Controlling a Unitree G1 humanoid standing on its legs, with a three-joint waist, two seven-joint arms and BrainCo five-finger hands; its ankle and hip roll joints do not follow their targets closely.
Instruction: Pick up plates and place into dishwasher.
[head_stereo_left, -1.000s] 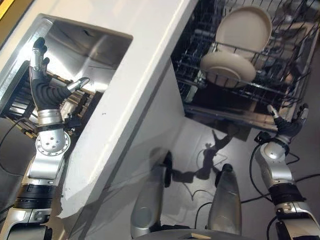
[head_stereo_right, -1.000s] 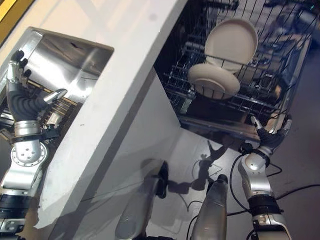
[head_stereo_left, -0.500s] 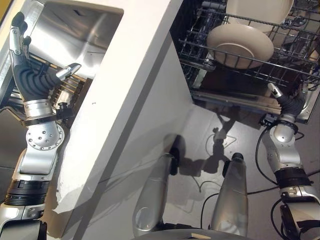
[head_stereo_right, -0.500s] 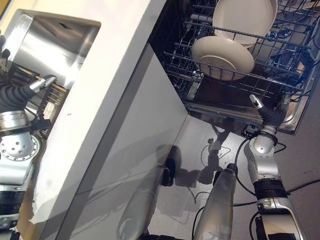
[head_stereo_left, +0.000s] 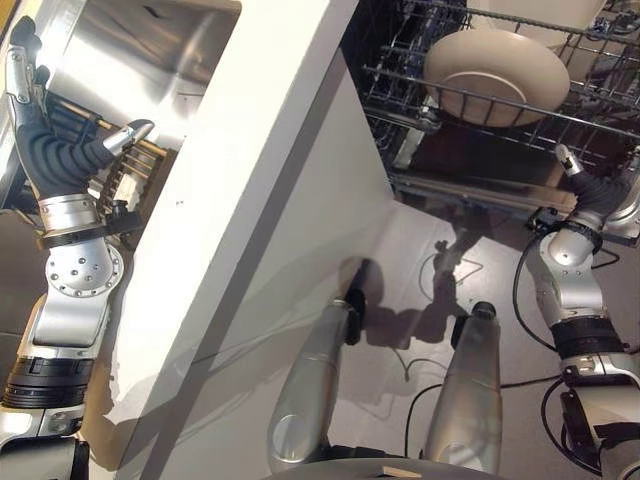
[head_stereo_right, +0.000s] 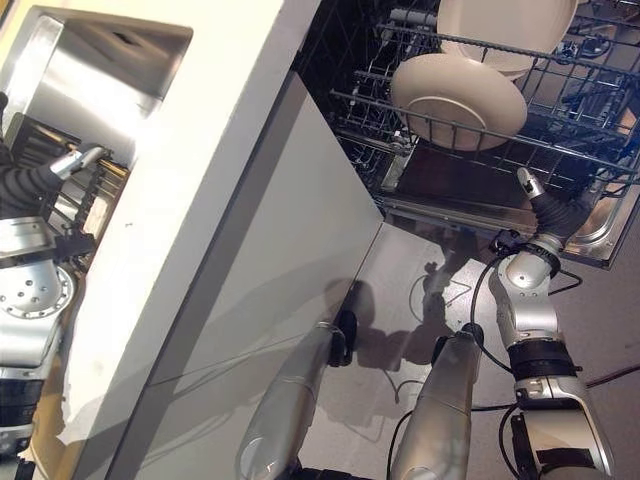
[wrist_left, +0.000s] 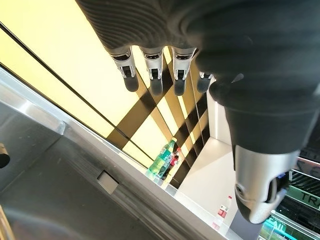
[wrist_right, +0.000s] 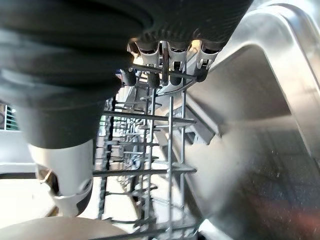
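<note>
Two beige plates sit in the dishwasher's pulled-out wire rack (head_stereo_left: 470, 125): one (head_stereo_left: 497, 75) leans face-down at the front, the other (head_stereo_right: 505, 30) stands behind it. My right hand (head_stereo_left: 590, 195) is at the rack's front right corner. Its thumb sticks up, and in the right wrist view its straight fingers (wrist_right: 170, 60) rest against the rack wires (wrist_right: 170, 130), holding nothing. A plate's rim (wrist_right: 55, 230) shows close beside that hand. My left hand (head_stereo_left: 50, 140) is raised open over the steel sink (head_stereo_left: 150, 50), empty.
A white countertop (head_stereo_left: 270, 150) runs between the sink and the dishwasher. The dishwasher's door (head_stereo_left: 420, 260) lies open and flat below the rack. A dark dish rack (head_stereo_left: 135, 180) sits in the sink by my left hand. Bottles (wrist_left: 165, 157) stand far beyond the sink.
The camera has shifted, moving the whole picture. My right hand has dipped slightly at the rack's front corner. The left hand stays raised over the sink.
</note>
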